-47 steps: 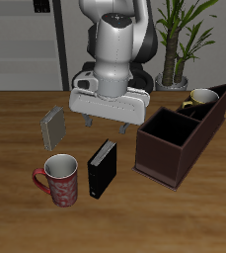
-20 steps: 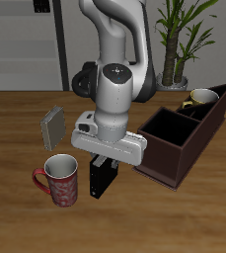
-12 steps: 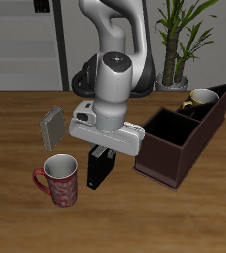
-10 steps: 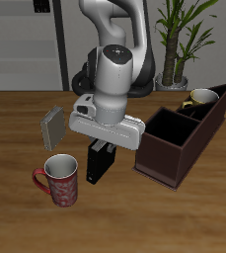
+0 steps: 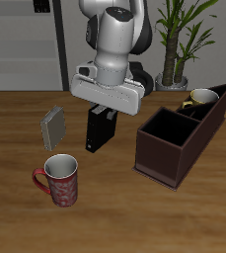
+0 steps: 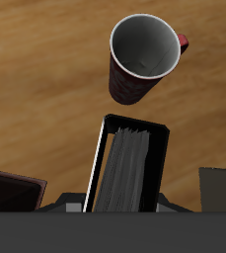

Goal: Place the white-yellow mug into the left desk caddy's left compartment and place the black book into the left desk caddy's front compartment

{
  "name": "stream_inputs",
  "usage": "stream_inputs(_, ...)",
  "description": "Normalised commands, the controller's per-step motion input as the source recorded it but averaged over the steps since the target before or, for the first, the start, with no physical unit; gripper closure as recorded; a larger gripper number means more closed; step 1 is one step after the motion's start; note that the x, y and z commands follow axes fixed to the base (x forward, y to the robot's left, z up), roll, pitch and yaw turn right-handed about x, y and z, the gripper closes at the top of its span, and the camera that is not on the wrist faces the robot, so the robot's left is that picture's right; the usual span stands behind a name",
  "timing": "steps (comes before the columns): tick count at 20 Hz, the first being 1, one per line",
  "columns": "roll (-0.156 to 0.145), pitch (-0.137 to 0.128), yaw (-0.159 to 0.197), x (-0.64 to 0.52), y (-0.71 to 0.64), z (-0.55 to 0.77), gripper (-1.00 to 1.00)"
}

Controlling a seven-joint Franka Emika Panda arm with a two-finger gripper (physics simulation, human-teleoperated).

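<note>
My gripper [image 5: 104, 108] is shut on the top of the black book [image 5: 99, 131] and holds it upright, lifted off the table beside the left desk caddy [image 5: 174, 148]. In the wrist view the black book [image 6: 131, 168] hangs straight below the fingers, pale page edge showing, and a corner of the caddy [image 6: 10, 188] is visible. The white-yellow mug [image 5: 202, 98] sits inside a narrower section at the caddy's far end. The caddy's big square section is empty.
A red patterned mug [image 5: 59, 180] stands near the table's front edge; it also shows in the wrist view [image 6: 142, 54] above the book. A small grey book [image 5: 53, 126] stands farther back. A potted plant [image 5: 179, 40] is behind the caddy.
The gripper came down on the black book, closed on it, and has lifted it up off the table and a little toward the back.
</note>
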Motion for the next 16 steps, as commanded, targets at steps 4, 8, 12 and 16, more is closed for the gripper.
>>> stream_inputs(4,0.04,-0.064,-0.011,-0.61,0.22,0.31,1.0)
stream_inputs(8,0.038,-0.092,-0.015,-0.8,0.26,0.28,1.0)
stream_inputs(12,0.054,-0.052,0.021,-0.4,0.22,0.12,1.0)
stream_inputs(16,0.027,-0.073,0.0,-0.47,0.22,0.12,1.0)
